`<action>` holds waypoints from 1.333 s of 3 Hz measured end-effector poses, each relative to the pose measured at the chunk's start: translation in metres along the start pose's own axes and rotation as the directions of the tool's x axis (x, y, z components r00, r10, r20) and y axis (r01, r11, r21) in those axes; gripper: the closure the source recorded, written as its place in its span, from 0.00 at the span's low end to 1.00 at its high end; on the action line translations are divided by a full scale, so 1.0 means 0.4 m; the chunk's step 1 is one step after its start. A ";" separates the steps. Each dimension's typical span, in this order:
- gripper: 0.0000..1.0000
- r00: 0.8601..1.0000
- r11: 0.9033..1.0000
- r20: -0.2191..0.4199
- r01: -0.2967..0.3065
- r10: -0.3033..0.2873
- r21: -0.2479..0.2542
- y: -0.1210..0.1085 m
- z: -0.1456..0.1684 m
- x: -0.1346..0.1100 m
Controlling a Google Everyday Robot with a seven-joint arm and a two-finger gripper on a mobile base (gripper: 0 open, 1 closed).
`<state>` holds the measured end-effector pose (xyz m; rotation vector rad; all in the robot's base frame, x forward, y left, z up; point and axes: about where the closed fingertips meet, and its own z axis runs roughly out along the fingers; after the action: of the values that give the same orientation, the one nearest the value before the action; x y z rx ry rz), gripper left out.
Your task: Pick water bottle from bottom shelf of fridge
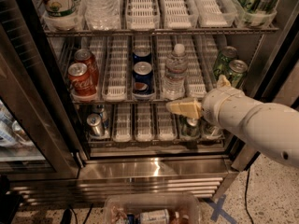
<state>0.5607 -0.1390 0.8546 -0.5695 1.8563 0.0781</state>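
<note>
The water bottle (175, 72), small, clear and ribbed with a white cap, stands upright in a white lane tray on the wire rack one level above the lowest rack of the open fridge (154, 170). My gripper (181, 108), cream-coloured on a white arm coming in from the right, points left at the front of the fridge. It is just below and in front of the bottle's base, at the rack's front edge, and holds nothing that I can see.
Coca-Cola cans (80, 76), Pepsi cans (141, 73) and green cans (231, 65) share the bottle's rack. Silver cans (96, 123) and more cans (190, 125) sit on the lowest rack. A bigger clear bottle (100, 3) stands above. The glass door (28, 101) is open at left. A plastic bin (152, 210) is on the floor.
</note>
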 end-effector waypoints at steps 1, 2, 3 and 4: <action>0.00 0.999 0.999 0.034 -0.038 0.037 0.008 0.004 0.003 -0.012; 0.00 0.999 0.999 0.046 -0.028 0.027 0.016 0.006 0.001 -0.021; 0.00 0.994 0.999 0.105 0.009 -0.013 0.044 0.010 0.033 -0.031; 0.14 0.983 0.997 0.178 0.020 -0.034 0.080 0.016 0.075 -0.049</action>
<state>0.5889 -0.1168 0.8602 -0.5165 1.6684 0.0372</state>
